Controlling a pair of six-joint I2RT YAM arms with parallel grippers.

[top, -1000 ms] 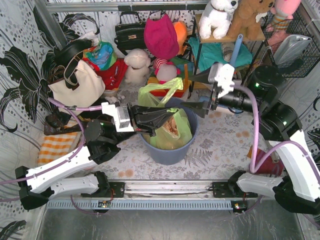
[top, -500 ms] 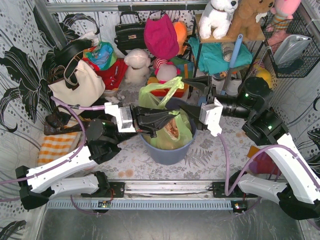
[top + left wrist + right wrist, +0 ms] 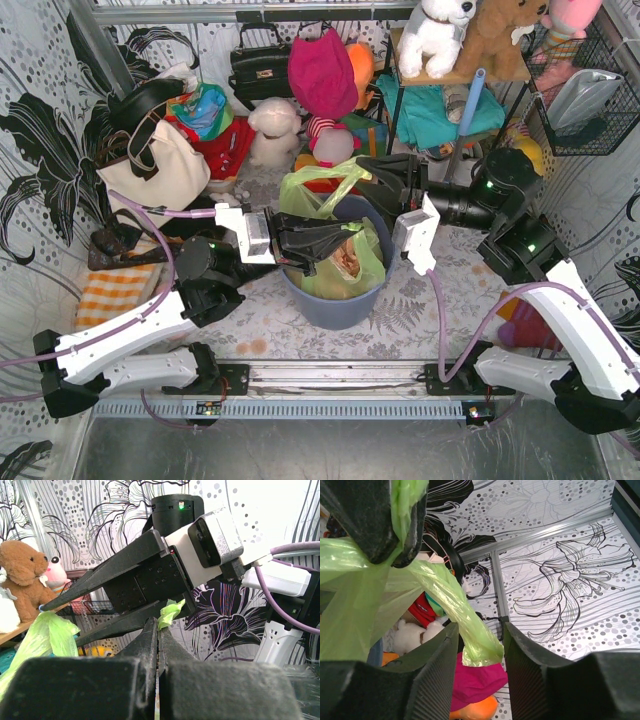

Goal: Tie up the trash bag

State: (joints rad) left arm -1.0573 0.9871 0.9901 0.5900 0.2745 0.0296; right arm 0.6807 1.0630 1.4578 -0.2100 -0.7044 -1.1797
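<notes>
One change in the last second: the right gripper [image 3: 378,182] has turned and partly closed at the trash bag [image 3: 345,268], which sits in the blue bin [image 3: 335,305]. Its fingers are spread and straddle the bag's free ear [image 3: 466,621] at the bin's 12 o'clock. The left gripper [image 3: 338,238] is clamped on bag film. Judgement: second grasp imminent, knot not begun.
</notes>
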